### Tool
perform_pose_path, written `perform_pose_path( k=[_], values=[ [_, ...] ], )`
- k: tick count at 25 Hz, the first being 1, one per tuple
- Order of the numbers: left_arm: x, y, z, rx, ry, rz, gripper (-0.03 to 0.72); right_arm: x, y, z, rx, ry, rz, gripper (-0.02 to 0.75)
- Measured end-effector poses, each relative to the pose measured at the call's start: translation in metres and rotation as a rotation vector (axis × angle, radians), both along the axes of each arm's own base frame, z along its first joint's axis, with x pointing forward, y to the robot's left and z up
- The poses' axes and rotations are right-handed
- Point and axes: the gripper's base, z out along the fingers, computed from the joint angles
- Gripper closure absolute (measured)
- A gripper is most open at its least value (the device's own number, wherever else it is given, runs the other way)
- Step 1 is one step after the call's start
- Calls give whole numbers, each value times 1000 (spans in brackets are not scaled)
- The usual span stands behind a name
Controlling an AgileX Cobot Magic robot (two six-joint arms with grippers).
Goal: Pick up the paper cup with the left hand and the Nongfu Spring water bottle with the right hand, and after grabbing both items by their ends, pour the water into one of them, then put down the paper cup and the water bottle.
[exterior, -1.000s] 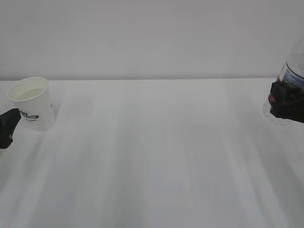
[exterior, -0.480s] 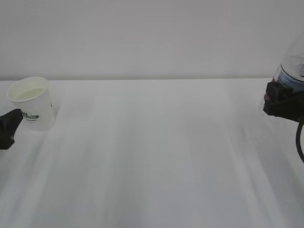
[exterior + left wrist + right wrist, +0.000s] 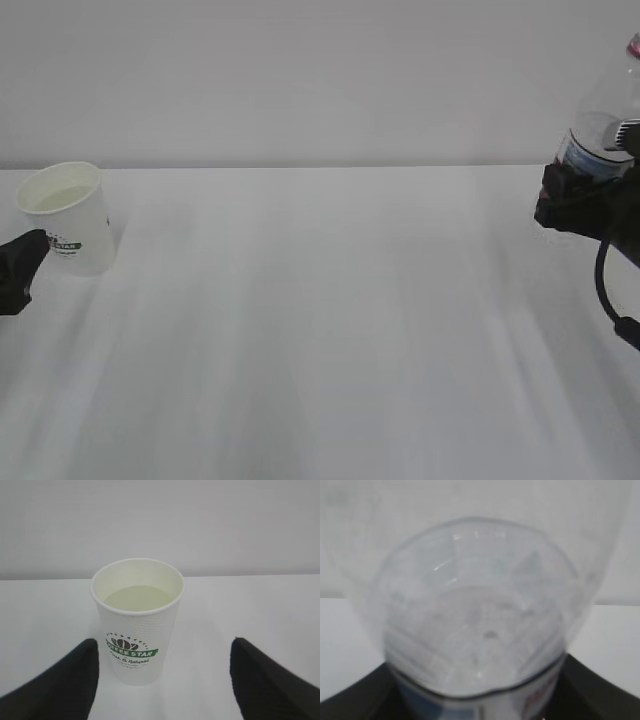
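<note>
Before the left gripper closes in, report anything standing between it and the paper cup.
Nothing visible does. The left gripper is open, its fingers on either side of the paper cup, with only bare table between.

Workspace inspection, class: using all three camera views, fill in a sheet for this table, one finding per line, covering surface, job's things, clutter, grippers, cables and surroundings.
Surface: white table, no spills seen.
Paper cup: paper cup upright at the table's far left, liquid inside, green logo facing the left wrist camera.
Water bottle: Nongfu Spring water bottle at the right edge, gripped around its label, top towards the right wrist camera.
Clutter: nothing seen.
Left gripper: left hand open, fingers either side of the cup, not touching it.
Right gripper: right hand closed on the bottle.
Cables: black cable looping below the right hand.
Surroundings: plain pale wall behind.
</note>
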Motion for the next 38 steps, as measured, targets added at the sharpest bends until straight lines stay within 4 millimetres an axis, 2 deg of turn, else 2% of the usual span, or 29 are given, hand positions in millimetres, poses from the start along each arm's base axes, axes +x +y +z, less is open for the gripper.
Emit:
perform_pose_path(
  k=[15, 25, 38],
  values=[
    [0, -1, 0, 3, -1, -11, 97, 28, 3, -17, -2, 26, 0, 262],
    [0, -2, 0, 6, -1, -29, 97, 31, 4, -42, -11, 90, 0, 262],
    [-1, -3, 0, 8, -2, -39, 99, 42, 5, -51, -12, 94, 0, 262]
  ],
)
